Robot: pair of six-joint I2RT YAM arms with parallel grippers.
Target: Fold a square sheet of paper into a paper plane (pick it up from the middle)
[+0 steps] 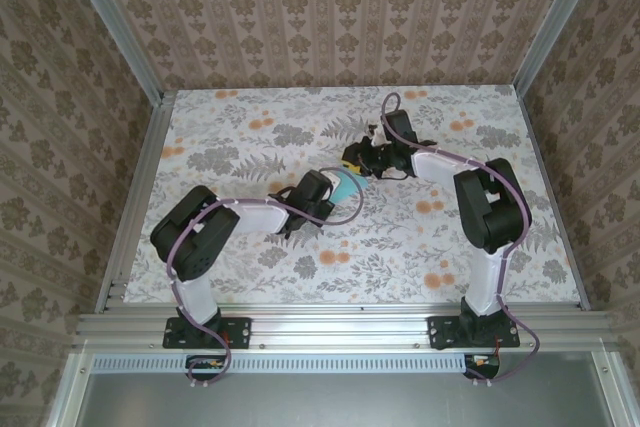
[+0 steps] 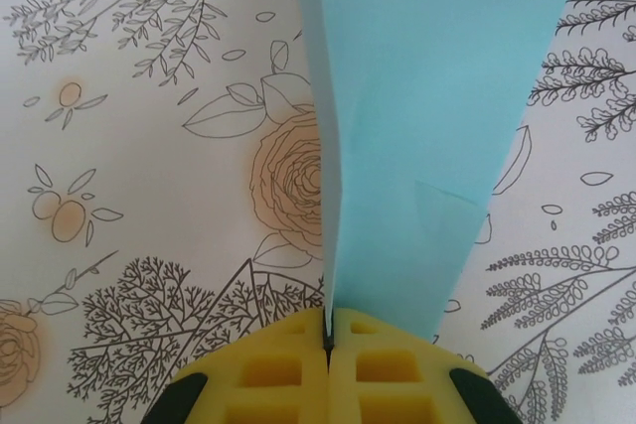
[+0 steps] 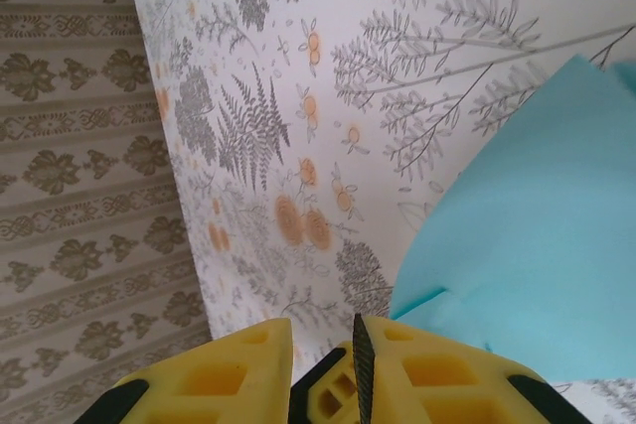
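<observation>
Pinching the paper (image 2: 417, 96) by its narrow end over the bench (image 2: 139, 146), the left end effector (image 2: 327, 330) is closed; the right end effector (image 3: 308, 345), jaws slightly apart and empty, sits beside it, so the paper may twist or slip from this single grip

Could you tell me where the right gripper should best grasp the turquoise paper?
Grip the turquoise paper at its free edge, away from the narrow end pinched in the shut left gripper. That edge appears raised off the table beside the right gripper, so come in sideways, not from above.
</observation>
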